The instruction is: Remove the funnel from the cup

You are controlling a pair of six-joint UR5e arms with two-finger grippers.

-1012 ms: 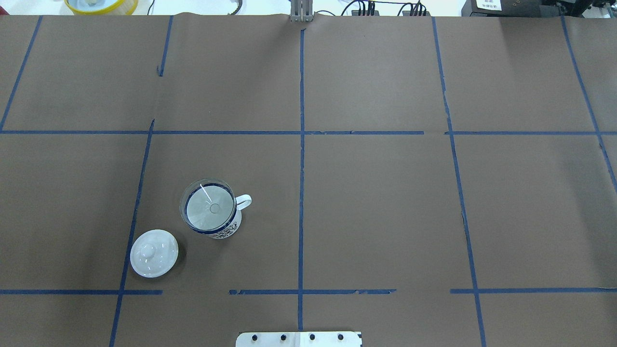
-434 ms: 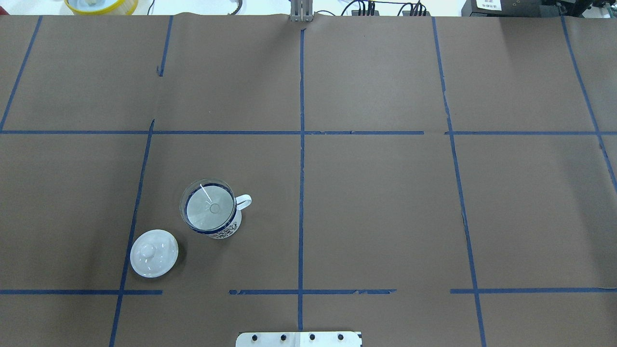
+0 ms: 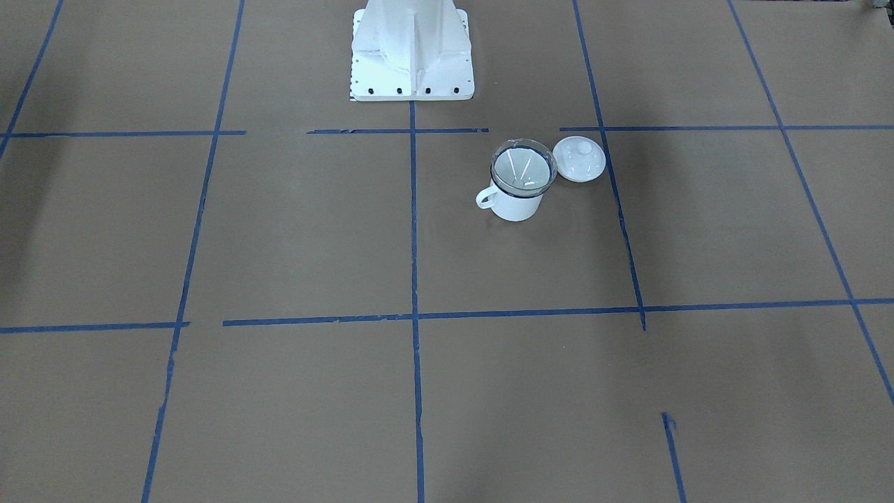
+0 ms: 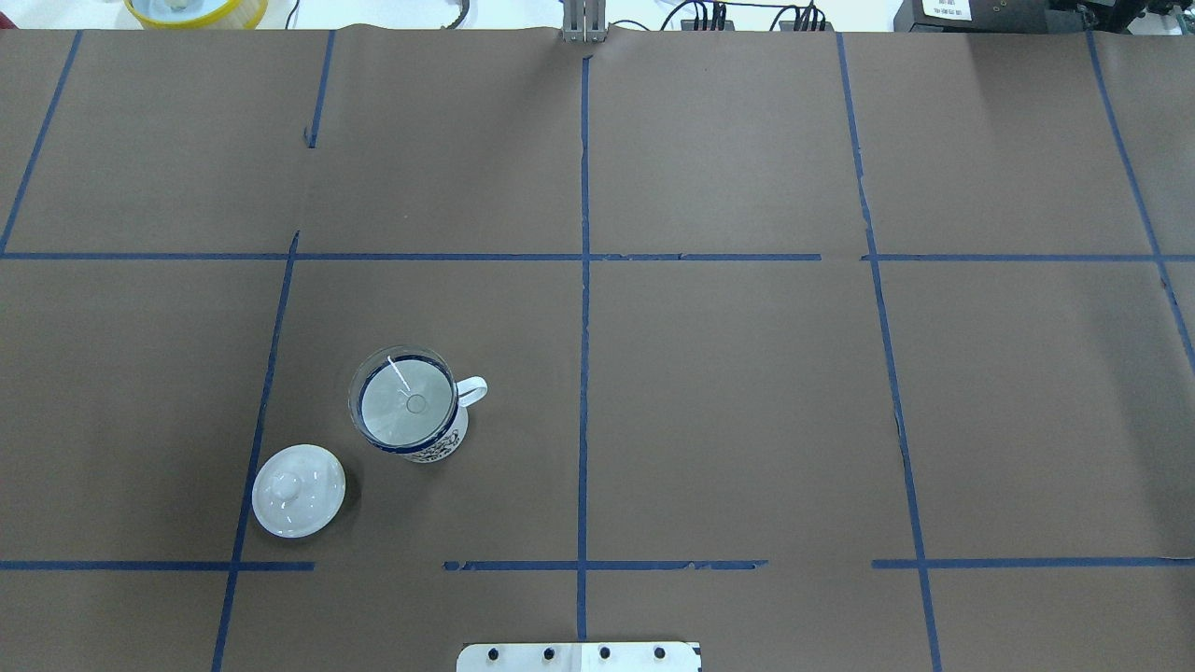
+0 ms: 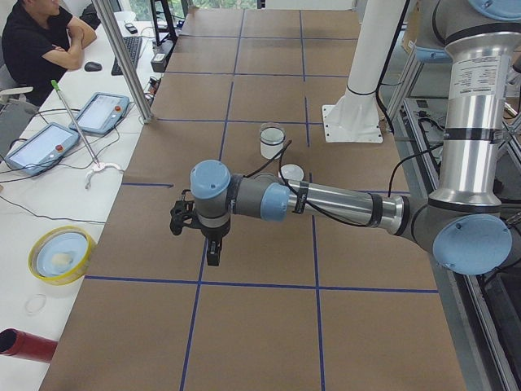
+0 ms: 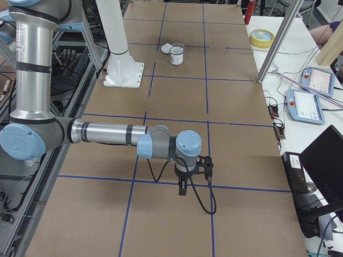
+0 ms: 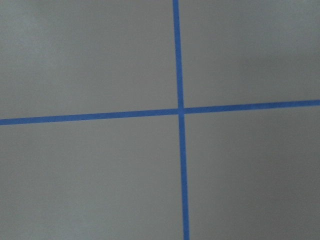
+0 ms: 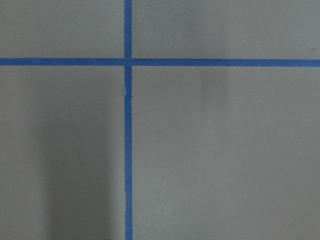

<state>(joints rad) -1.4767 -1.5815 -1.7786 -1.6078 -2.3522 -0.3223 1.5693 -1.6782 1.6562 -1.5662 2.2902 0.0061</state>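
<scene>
Nearest the robot's base, a round white lid (image 4: 299, 490) with a knob lies on the table (image 4: 747, 373). The table is covered in brown paper and marked into squares with blue tape. Just beyond the lid, not touching it, stands the cup (image 4: 439, 446). It is white enamel with a dark blue rim, and its loop handle points to the robot's right. A dark pattern low on its side is too small to read. The funnel (image 4: 403, 399), clear and round, sits upright in the cup's mouth.

The left gripper (image 5: 214, 259) hangs over the table's left end, well apart from the cup. The right gripper (image 6: 183, 190) hangs over the opposite end, farther from the cup. I cannot tell whether either gripper's fingers are apart or together.

At the far edge sits a yellow bowl (image 4: 224, 17).
</scene>
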